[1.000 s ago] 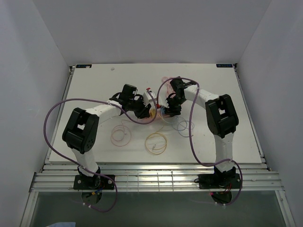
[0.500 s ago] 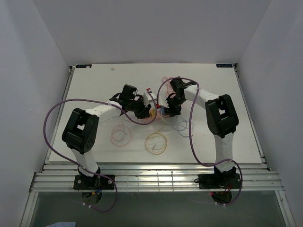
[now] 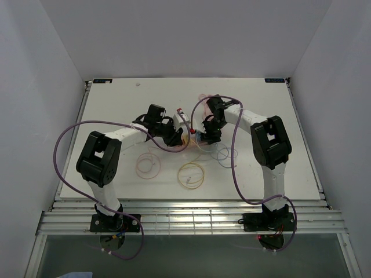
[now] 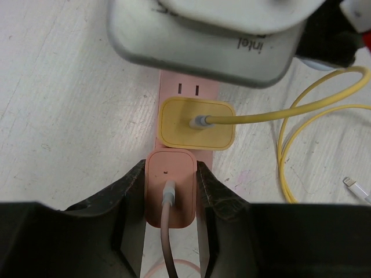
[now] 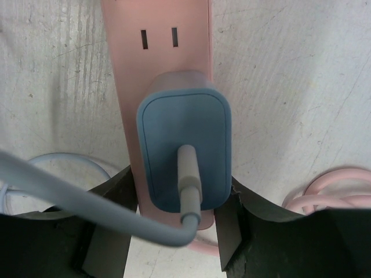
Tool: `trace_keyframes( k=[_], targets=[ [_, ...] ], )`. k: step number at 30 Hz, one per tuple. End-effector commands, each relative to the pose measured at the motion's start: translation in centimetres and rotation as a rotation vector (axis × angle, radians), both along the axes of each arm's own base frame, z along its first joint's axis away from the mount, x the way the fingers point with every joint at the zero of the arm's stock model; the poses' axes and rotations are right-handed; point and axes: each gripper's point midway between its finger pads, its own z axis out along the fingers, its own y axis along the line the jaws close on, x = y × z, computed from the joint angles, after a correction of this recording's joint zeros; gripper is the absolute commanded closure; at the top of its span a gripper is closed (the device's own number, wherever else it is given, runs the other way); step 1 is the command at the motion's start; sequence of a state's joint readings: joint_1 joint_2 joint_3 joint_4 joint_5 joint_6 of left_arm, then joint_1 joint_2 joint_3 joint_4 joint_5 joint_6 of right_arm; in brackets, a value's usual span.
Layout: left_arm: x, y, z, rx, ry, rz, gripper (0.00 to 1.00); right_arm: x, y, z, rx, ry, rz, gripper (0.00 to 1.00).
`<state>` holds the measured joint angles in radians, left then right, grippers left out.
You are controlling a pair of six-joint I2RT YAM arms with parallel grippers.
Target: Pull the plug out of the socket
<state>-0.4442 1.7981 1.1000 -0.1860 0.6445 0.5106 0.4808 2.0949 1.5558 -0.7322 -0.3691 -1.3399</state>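
Note:
The socket, a long pink power strip (image 4: 188,88), lies on the table with a yellow plug (image 4: 197,123) and a pink plug (image 4: 170,185) in it. My left gripper (image 4: 170,191) is shut on the pink plug, one finger against each side. In the right wrist view the strip's end (image 5: 124,87) carries a blue plug (image 5: 184,139). My right gripper (image 5: 177,214) is shut on the strip's end, just below the blue plug. In the top view both grippers, left (image 3: 175,137) and right (image 3: 203,136), meet at mid-table and hide most of the strip.
Loose cable loops lie in front of the grippers: pink (image 3: 148,165), yellow (image 3: 191,174) and pale blue (image 3: 223,153). The strip's coiled pink cord (image 5: 339,194) lies beside the right gripper. A yellow cable (image 4: 301,133) and a white connector (image 4: 355,185) lie to the right of the strip.
My left wrist has shifted a little to the left and nearer. The right arm has barely moved.

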Motion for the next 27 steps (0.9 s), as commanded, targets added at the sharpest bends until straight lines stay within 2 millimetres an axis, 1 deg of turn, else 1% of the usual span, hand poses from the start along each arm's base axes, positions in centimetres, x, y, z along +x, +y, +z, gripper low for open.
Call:
trace_keyframes(
  k=[1, 2, 3, 5, 6, 8, 10, 12, 15, 16, 18, 19, 20, 22, 23, 27],
  targets=[
    [1.8, -0.2, 1.5, 0.002, -0.011, 0.076, 1.00, -1.8, -3.0, -3.4, -0.135, 0.085, -0.038, 0.92],
    [2.9, 0.4, 1.3, 0.037, -0.034, 0.146, 1.00, -1.8, -3.1, -3.4, -0.141, 0.083, -0.039, 0.92],
    [3.2, 1.1, 1.0, 0.065, -0.038, 0.189, 1.00, -1.8, -3.1, -3.4, -0.142, 0.085, -0.040, 0.92],
    [3.8, 1.6, 0.8, 0.118, -0.083, 0.255, 1.00, -1.8, -3.1, -3.4, -0.143, 0.086, -0.044, 0.92],
    [4.4, 2.7, 0.3, 0.176, -0.112, 0.316, 1.00, -1.9, -3.1, -3.4, -0.146, 0.087, -0.044, 0.92],
    [4.6, 3.2, 0.1, 0.205, -0.128, 0.353, 1.00, -1.9, -3.2, -3.4, -0.146, 0.088, -0.047, 0.92],
    [4.9, 4.2, -0.2, 0.238, -0.143, 0.410, 1.00, -1.9, -3.2, -3.6, -0.147, 0.091, -0.048, 0.92],
    [5.0, 4.3, 0.2, 0.229, -0.159, 0.423, 1.00, -2.0, -3.3, -3.7, -0.151, 0.092, -0.051, 0.92],
    [3.4, 2.6, 0.3, 0.159, -0.129, 0.316, 1.00, -2.0, -3.4, -3.7, -0.157, 0.093, -0.055, 0.92],
    [2.4, 1.6, 0.3, 0.119, -0.107, 0.242, 1.00, -2.0, -3.4, -3.6, -0.155, 0.092, -0.053, 0.92],
    [1.0, 0.7, 0.1, 0.084, -0.088, 0.142, 1.00, -2.1, -3.4, -3.6, -0.156, 0.092, -0.049, 0.92],
    [0.0, 0.4, -0.3, 0.081, -0.069, 0.081, 1.00, -2.2, -3.4, -3.5, -0.155, 0.093, -0.050, 0.92],
    [-1.6, -0.8, 0.0, 0.016, -0.038, -0.024, 1.00, -2.2, -3.4, -3.6, -0.156, 0.096, -0.050, 0.92],
    [-2.1, -1.5, 0.5, -0.030, -0.032, -0.077, 1.00, -2.2, -3.5, -3.8, -0.160, 0.098, -0.049, 0.92],
    [-2.7, -2.1, 1.2, -0.083, -0.027, -0.137, 1.00, -2.2, -3.5, -3.8, -0.160, 0.098, -0.049, 0.92],
    [-2.3, -1.5, 1.6, -0.121, -0.043, -0.169, 1.00, -2.2, -3.4, -3.7, -0.155, 0.096, -0.047, 0.92]
  ],
)
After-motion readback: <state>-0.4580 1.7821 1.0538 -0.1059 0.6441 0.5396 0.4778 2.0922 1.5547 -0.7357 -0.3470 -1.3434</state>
